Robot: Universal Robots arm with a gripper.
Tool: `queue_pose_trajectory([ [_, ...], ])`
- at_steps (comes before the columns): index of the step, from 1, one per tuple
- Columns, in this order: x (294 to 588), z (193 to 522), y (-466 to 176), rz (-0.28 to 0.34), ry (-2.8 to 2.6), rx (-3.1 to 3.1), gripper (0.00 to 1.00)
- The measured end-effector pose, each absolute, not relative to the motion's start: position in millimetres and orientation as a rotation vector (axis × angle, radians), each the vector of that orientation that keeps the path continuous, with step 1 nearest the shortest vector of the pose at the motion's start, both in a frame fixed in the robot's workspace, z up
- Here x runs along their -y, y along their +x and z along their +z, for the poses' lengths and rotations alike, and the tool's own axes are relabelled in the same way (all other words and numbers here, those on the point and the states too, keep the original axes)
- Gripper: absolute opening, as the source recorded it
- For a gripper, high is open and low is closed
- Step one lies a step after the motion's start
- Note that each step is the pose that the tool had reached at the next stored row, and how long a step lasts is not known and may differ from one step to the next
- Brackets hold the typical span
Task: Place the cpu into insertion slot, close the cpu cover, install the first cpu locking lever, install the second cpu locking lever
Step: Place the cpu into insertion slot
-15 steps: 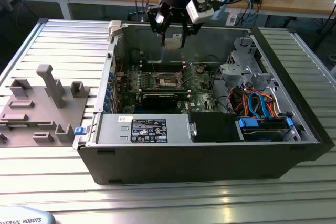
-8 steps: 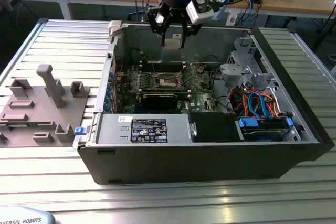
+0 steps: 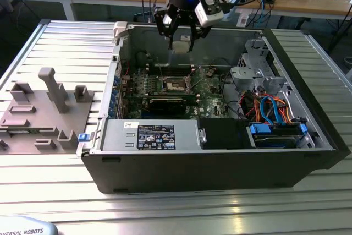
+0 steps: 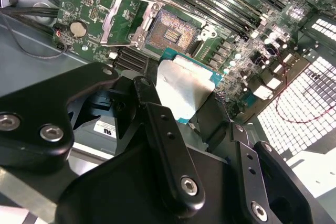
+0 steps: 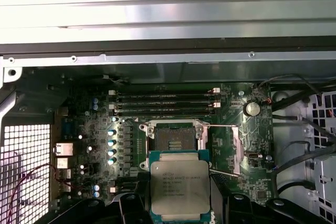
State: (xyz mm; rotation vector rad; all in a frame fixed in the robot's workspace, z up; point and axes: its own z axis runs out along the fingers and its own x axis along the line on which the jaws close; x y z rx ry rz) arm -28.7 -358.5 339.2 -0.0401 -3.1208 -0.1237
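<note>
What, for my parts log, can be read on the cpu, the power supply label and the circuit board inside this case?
cpu, held in the gripper: lines of print on its metal top, too small to read.
power supply label: blocks of print, too small to read.
white sticker beside it: unreadable.
circuit board: tiny white markings, unreadable.
No text here can be quoted.

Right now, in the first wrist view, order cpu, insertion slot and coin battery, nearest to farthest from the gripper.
1. cpu, held in the gripper.
2. insertion slot, empty, on the board just beyond.
3. coin battery, near the board's edge.
</note>
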Motion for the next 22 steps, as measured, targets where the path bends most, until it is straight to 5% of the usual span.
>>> queue_pose_trajectory([
  [22,358.5,333.0,-28.7,-0.124,-0.040,3.121,0.54],
])
